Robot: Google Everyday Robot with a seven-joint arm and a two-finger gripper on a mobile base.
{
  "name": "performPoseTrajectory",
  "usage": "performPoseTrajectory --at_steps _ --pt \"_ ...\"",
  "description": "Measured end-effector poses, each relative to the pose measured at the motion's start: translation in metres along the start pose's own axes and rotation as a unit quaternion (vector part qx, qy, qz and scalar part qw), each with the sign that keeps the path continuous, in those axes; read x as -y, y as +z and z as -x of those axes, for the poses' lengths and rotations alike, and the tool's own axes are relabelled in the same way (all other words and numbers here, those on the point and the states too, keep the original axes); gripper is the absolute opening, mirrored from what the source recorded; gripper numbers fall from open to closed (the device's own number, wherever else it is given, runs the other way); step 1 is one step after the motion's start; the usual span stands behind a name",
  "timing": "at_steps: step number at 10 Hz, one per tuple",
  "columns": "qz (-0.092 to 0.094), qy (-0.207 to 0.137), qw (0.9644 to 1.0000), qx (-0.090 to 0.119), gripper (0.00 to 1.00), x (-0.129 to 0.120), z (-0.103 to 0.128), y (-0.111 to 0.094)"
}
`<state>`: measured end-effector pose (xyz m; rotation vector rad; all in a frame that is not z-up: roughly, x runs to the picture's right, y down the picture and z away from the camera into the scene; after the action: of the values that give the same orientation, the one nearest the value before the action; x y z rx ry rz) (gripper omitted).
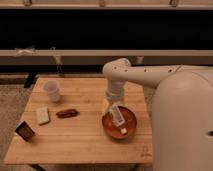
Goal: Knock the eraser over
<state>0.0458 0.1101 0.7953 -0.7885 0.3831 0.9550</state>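
the eraser (25, 131) sits at the far lower left of the frame, near the left front corner of the wooden table (85, 137), its brownish face showing inside a black rim. it seems to lean a little, though i cannot tell whether it stands on an edge or lies flat. just right of it and a bit higher lies a pale flat block (42, 115), apart from the eraser. higher still, toward the upper left of the tabletop, stands a whitish cup (52, 91). right of the pale block lies a reddish-brown oblong item (67, 113); what it is i cannot make out.

right of centre, a red-brown bowl (131, 119) rests on the table. my gripper (118, 118) hangs over it, pointing down into it, well apart from the eraser; whether it is released or clenched i cannot tell. a yellowish patch (105, 106) beside my wrist is too blurred to name. my white arm (131, 74) bends above the bowl, and my pale body (185, 125) fills the right of the frame, cut off by its edge and hiding the table's right end.
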Motion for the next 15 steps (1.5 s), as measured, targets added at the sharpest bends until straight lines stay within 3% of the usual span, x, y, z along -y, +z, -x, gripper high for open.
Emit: performPoseTrajectory --at_steps 5,7,8,11,15 --pt "-0.009 -0.007 0.9999 0.002 0.8 -0.003 -0.001 -0.002" --pt "-0.026 -0.033 0.9991 0.012 0.8 -0.023 0.001 -0.004" --pt "-0.036 -0.053 0.9978 0.016 0.8 -0.044 0.002 -0.003" --pt "-0.071 -0.107 0.9916 0.021 0.8 -0.097 0.003 0.005" --pt "-0.106 -0.173 0.9792 0.001 0.8 -0.14 0.006 0.035"
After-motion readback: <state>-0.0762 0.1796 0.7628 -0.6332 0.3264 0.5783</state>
